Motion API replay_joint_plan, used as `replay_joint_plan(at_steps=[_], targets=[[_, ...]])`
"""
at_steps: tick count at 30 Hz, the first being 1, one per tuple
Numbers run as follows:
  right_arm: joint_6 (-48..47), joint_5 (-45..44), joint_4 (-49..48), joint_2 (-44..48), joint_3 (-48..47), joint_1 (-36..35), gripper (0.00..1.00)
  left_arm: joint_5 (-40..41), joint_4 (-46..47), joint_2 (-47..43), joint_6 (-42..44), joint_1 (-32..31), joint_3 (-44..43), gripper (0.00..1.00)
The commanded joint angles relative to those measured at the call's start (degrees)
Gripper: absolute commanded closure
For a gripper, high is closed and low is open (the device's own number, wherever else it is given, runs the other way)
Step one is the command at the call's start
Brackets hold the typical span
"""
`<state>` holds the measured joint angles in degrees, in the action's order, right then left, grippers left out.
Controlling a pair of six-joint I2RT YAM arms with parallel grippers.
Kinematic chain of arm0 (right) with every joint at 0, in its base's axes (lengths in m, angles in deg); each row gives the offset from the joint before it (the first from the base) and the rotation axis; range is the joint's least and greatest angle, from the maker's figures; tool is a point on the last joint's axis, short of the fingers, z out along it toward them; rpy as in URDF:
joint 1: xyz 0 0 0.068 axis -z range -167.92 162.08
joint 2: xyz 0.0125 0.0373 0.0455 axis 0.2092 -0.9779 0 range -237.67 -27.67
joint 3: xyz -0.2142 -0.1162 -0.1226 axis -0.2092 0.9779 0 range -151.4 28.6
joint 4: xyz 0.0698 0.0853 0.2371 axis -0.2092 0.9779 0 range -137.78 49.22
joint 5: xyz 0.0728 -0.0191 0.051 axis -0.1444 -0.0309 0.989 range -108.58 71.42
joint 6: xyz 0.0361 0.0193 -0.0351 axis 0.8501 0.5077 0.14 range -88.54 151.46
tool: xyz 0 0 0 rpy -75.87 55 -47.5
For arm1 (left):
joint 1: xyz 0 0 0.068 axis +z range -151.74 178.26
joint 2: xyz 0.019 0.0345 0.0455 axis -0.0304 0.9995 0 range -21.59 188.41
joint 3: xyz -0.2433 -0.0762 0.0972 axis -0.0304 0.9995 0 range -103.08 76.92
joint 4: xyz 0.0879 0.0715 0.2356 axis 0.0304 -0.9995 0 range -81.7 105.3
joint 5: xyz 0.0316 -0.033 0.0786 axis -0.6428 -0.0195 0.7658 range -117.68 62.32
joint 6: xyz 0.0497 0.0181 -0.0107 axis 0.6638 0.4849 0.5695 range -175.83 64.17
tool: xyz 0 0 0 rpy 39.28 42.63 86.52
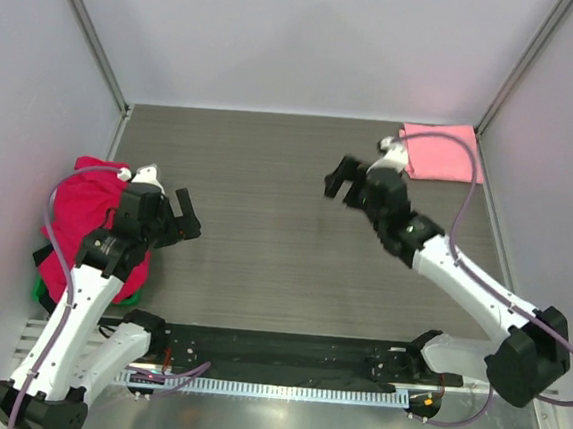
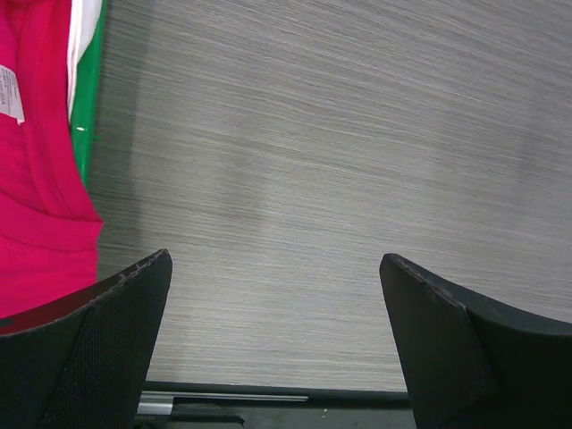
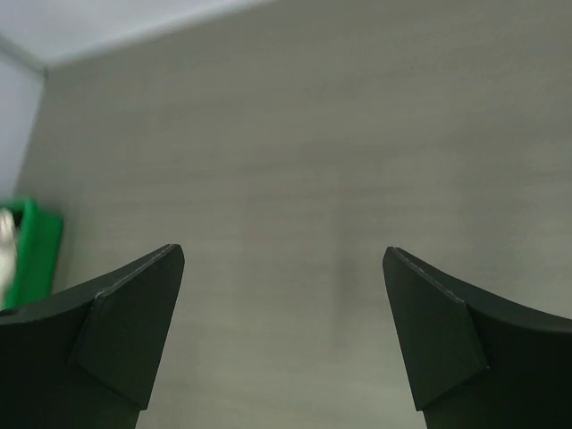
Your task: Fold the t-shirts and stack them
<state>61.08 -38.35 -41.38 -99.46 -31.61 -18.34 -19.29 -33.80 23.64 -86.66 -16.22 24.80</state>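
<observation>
A heap of crimson t-shirts (image 1: 77,218) lies at the table's left edge, over a green tray; it also shows at the left of the left wrist view (image 2: 40,170), with a white label. A folded salmon-pink t-shirt (image 1: 440,153) lies flat in the far right corner. My left gripper (image 1: 188,216) is open and empty, just right of the crimson heap, over bare table (image 2: 277,295). My right gripper (image 1: 341,184) is open and empty, held above the middle of the table, left of the pink shirt (image 3: 281,286).
The green tray (image 1: 41,291) peeks out under the crimson heap and shows in the left wrist view (image 2: 87,98) and the right wrist view (image 3: 31,246). Grey walls enclose the table on three sides. A black rail (image 1: 284,353) runs along the near edge.
</observation>
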Motion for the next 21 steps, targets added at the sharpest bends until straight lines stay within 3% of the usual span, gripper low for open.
replay_joint_plan(at_steps=[1, 5, 9, 12, 14, 21], targets=[[6.6, 3.3, -2.4, 6.8, 11.3, -9.0, 0.0, 1.9, 1.5, -1.0, -0.5, 0.4, -0.1, 0.0], [10.8, 0.6, -5.8, 10.6, 23.7, -19.1, 0.0, 2.9, 1.1, -1.3, -0.7, 0.4, -0.2, 0.0], [12.9, -5.9, -3.2, 13.2, 28.4, -24.3, 0.0, 3.0, 1.1, -1.2, -1.2, 0.3, -0.1, 0.0], [15.6, -7.6, -1.3, 17.4, 30.9, -24.4, 0.0, 3.4, 0.9, -1.2, -1.2, 0.3, -0.1, 0.0], [14.3, -6.2, -5.7, 20.2, 33.8, -24.4, 0.0, 3.8, 0.7, -1.2, -1.4, 0.3, -0.2, 0.0], [15.2, -7.1, -6.0, 21.3, 34.8, -24.4, 0.0, 5.2, 0.2, -0.8, -2.0, 0.4, -0.2, 0.0]])
